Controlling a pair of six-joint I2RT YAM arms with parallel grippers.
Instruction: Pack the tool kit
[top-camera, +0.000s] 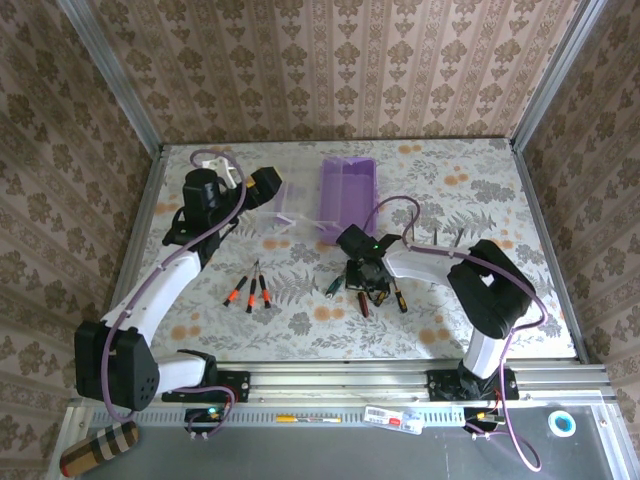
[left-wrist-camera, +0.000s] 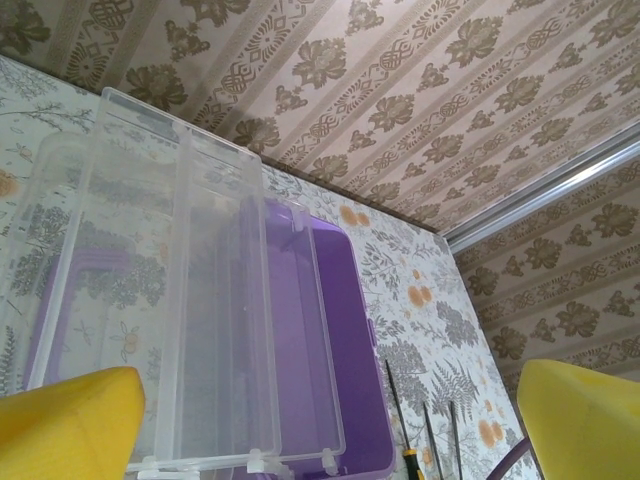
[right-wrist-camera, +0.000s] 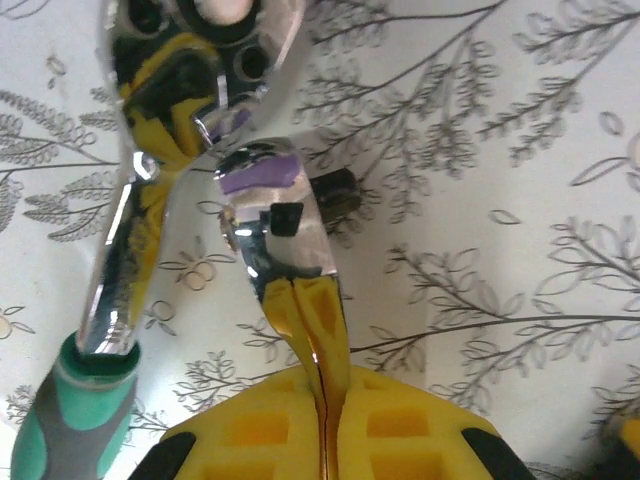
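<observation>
Flowered oilcloth covers the surface (top-camera: 480, 190), with patterned wallpaper (top-camera: 350, 70) rising on three sides behind a metal frame. My left arm (top-camera: 160, 290) stretches up along the left edge, bends at the elbow and turns its wrist inward. My left claw (top-camera: 280, 192) is spread wide there, with its yellow fingers (left-wrist-camera: 70, 425) on either side of the clear lid (left-wrist-camera: 200, 300), which lies thrown back. I cannot tell whether they touch the lid. The purple case (top-camera: 348, 190) lies open just beyond the lid, near the far edge and about midway across. My right arm (top-camera: 490, 285) is folded, with the elbow out to the right, the forearm running leftward and the wrist tipped down over the middle of the surface. My right claw (right-wrist-camera: 318, 320) is pressed together, pinching the tapered end of a chrome piece (right-wrist-camera: 275, 215). A ratchet wrench (right-wrist-camera: 125, 250) with a green-and-grey handle lies just beside it. Three orange-handled screwdrivers (top-camera: 250, 292) lie well to the left of that claw, and other screwdrivers (top-camera: 398, 295) are scattered close around it. The right half toward the far corner is bare, and a clear strip runs between the tools and the near rail (top-camera: 340, 380).
</observation>
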